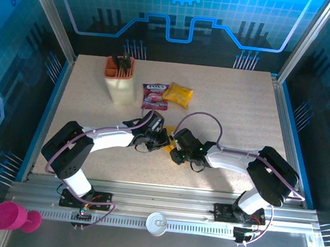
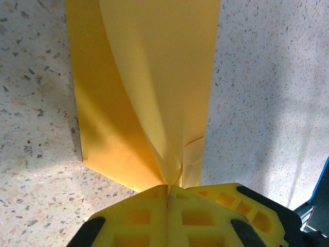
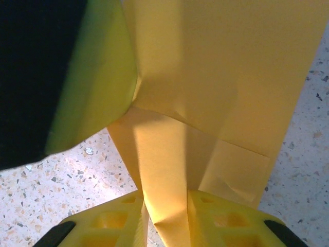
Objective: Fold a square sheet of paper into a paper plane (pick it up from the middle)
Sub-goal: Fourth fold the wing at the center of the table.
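Speckled tabletop (image 1: 225,106) lay beneath both arms. Left gripper (image 2: 167,191) was pressed together, pinching the square sheet of paper (image 2: 154,92); right gripper (image 3: 164,206) stood around a folded strip with narrowly parted fingers. Overhead, the wrists hid most of it mid-table.

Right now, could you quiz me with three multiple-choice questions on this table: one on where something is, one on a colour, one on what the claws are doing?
1. Where is the paper?
A. between the two grippers
B. in the cream holder
C. off the table

2. What colour is the paper?
A. blue
B. orange-yellow
C. white

3. What is the left gripper doing?
A. hanging open
B. shut on the paper
C. gripping the snack bag

Answers:
1 A, the top view shows it between the arm tips.
2 B, both wrist views show it.
3 B, its fingers meet on a pinched fold; the right gripper is part open around the paper.
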Controlling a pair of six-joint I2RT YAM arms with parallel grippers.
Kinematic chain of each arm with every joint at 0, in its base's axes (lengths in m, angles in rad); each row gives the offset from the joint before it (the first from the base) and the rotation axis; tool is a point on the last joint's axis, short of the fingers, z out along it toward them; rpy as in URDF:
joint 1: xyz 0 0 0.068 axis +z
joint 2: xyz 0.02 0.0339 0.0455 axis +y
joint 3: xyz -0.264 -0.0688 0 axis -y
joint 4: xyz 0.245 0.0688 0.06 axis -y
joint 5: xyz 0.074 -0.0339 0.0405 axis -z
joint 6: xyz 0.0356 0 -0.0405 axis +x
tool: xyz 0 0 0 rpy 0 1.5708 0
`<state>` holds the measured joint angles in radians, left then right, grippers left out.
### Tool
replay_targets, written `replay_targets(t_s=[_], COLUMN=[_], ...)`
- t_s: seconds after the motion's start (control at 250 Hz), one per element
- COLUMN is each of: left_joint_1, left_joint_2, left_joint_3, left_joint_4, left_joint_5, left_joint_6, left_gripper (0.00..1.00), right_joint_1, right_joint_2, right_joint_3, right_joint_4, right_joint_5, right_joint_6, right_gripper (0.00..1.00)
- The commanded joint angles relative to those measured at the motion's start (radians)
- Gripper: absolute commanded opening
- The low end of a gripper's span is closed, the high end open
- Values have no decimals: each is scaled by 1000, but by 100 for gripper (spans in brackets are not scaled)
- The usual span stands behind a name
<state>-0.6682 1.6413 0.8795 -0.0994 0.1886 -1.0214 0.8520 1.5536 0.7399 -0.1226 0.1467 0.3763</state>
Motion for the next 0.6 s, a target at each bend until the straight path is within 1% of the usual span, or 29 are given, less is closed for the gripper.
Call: replay_targets(t_s=[0.0,0.595], left_joint_1=[13,20], left_joint_2=[-10,-22], left_joint_3=[-2,-6], left_joint_4=[-5,-23], left_joint_5=[2,-3], left_joint_6=[-7,6], left_gripper=[0,0], right_joint_1=[12,12], right_joint_2=[-10,-55], right_joint_3=[-22,-92], right_joint_4=[-21,-17], right_joint_5=[28,71], right_joint_6=[11,26], right_gripper=[26,26])
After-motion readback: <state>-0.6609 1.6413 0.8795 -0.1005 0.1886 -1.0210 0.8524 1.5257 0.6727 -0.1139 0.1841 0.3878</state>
